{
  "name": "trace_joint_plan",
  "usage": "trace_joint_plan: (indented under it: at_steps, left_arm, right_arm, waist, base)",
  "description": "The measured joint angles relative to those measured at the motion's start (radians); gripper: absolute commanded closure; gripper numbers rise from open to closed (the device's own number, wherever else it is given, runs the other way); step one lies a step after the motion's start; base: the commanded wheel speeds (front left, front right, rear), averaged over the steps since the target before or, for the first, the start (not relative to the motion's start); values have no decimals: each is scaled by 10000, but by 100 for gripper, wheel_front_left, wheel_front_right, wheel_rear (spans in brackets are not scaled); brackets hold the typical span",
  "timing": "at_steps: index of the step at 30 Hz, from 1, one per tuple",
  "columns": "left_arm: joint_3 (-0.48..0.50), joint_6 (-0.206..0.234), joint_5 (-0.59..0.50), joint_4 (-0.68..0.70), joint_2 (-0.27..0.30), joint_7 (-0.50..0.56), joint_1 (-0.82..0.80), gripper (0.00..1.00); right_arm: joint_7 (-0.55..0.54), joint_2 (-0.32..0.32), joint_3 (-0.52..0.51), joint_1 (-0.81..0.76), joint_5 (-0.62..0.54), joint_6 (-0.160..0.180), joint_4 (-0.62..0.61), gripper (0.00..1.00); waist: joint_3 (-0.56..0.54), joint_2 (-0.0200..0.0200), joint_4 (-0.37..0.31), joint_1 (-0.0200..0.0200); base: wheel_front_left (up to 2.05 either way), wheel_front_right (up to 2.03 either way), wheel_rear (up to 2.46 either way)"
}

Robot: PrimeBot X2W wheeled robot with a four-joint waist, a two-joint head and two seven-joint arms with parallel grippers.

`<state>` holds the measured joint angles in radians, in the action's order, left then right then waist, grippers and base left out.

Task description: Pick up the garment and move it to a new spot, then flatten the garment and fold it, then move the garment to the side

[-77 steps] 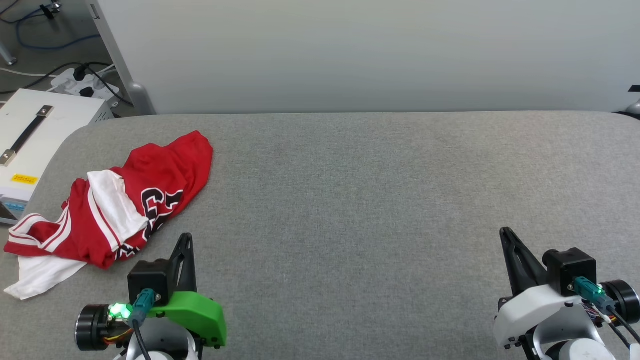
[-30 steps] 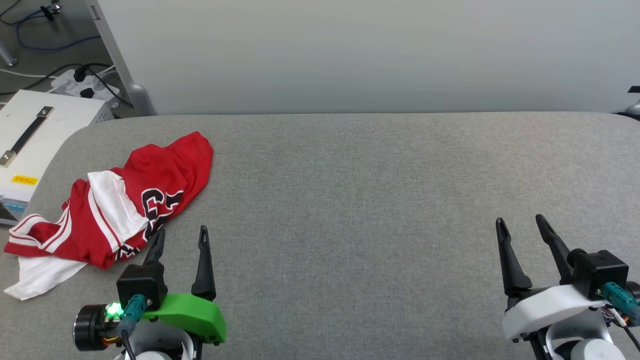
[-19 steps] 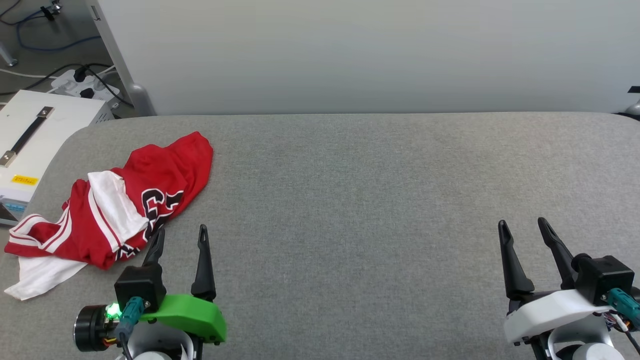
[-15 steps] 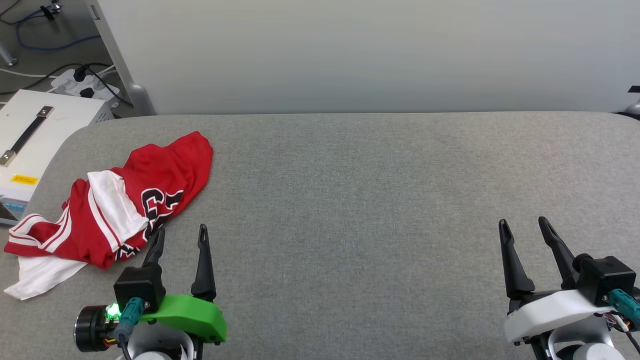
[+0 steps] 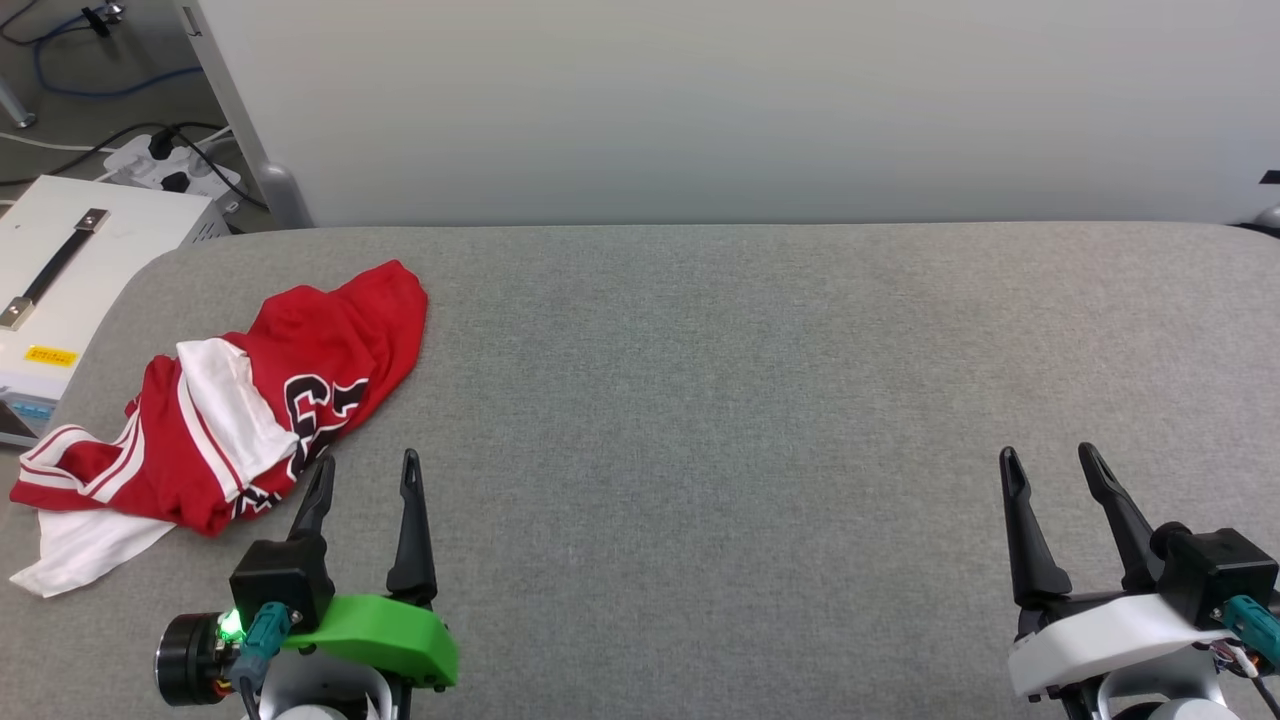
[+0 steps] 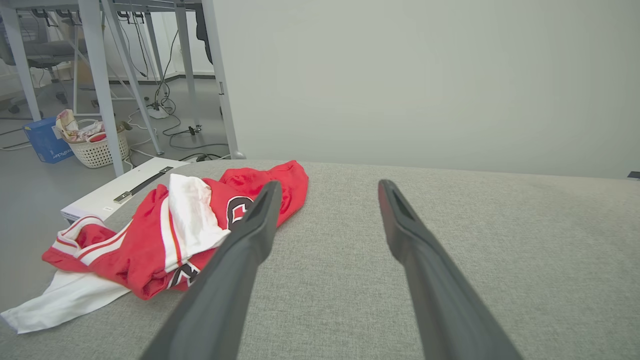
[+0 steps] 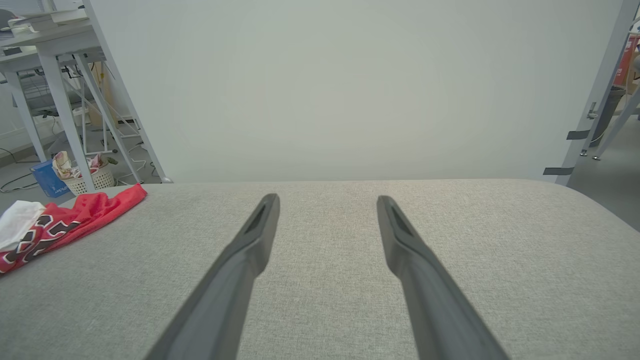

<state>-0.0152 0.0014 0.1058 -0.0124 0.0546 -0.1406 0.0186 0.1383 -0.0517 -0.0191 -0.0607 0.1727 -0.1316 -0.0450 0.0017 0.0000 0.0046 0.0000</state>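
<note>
The garment [image 5: 250, 400] lies crumpled at the far left of the grey table [image 5: 750, 380]: red cloth, white sleeves, striped trim and black number print. It also shows in the left wrist view as the garment [image 6: 165, 235] and at the right wrist view's left edge as the garment [image 7: 60, 220]. My left gripper [image 5: 365, 470] stands open just right of the garment's near edge, its fingers [image 6: 250, 235] empty and pointing away from me. Far to the right, my right gripper [image 5: 1045, 462] is open over bare table, with nothing between its fingers [image 7: 400, 240].
A white case [image 5: 60, 280] with a dark handle sits beside the table's left end, with cables and a power strip [image 5: 170, 165] behind it. A pale wall panel [image 5: 700, 110] runs along the table's far edge. Table legs and a laundry basket [image 6: 97, 147] stand beyond on the left.
Both grippers have gone from shut to open since the earliest frame. In the last second the right gripper has barely moved; the garment has not moved.
</note>
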Motion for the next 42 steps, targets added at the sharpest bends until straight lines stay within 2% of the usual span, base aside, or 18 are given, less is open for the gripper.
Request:
trace_joint_plan:
  at_steps: [8, 18, 42]
  left_arm:
    - [6, 0, 58, -40, 0, -144, -1, 0]
    - [186, 40, 299, -96, 0, -351, -21, 0]
    - [740, 211, 1177, -234, -4, -874, -250, 0]
  right_arm:
    - [176, 0, 69, -17, 17, 0, -15, 0]
    - [395, 4, 347, -36, 42, 0, -142, 0]
    - [878, 25, 686, -11, -21, 0, -487, 0]
  waist:
    - [34, 0, 185, 0]
    - [196, 0, 850, 0]
    - [714, 0, 3592, 0]
  base:
    - [0, 0, 0]
    - [0, 0, 0]
    - [0, 0, 0]
